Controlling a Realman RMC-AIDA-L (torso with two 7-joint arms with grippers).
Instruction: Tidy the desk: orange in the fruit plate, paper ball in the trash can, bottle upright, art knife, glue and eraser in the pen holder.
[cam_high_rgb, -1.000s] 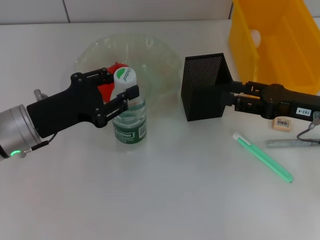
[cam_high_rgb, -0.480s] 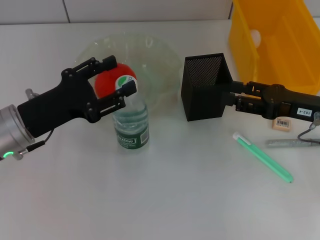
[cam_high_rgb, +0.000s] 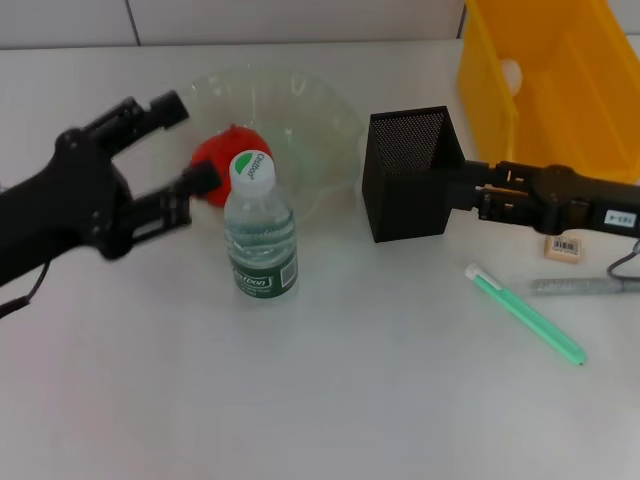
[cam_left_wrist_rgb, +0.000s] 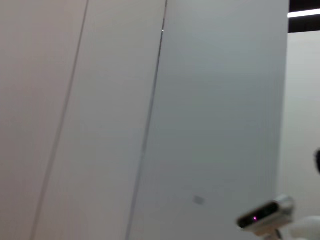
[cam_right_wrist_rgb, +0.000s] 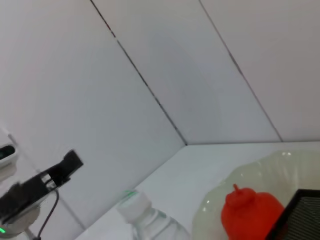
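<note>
The bottle (cam_high_rgb: 259, 228) stood upright on the table (cam_high_rgb: 330, 400), just in front of the fruit plate (cam_high_rgb: 300, 110). It was a small clear plastic bottle with a dark green label around its lower body and a white cap bearing a green mark; the right wrist view showed its cap and shoulder (cam_right_wrist_rgb: 145, 215). Nothing held it.

The left gripper (cam_high_rgb: 178, 150) was beside the bottle on the robot's left, clear of it, with its jaws wide apart and empty. One finger reached over the plate's edge; the other pointed at the orange (cam_high_rgb: 218, 160).

The orange was red and round, lying in the pale green glass plate directly behind the bottle. The right wrist view showed a small stub on top of it (cam_right_wrist_rgb: 250, 212).

The black mesh pen holder (cam_high_rgb: 408, 172) stood upright to the right of the plate. The right gripper (cam_high_rgb: 470, 195) was against the holder's right side; its jaws were open.

The beige eraser (cam_high_rgb: 565, 246), with a barcode label, lay just in front of the right arm. The silver-grey art knife (cam_high_rgb: 585, 286) lay flat near it. The translucent green glue (cam_high_rgb: 525, 313), white-tipped, lay diagonally in front of the holder. The yellow trash can (cam_high_rgb: 550, 75) stood at the far right.
</note>
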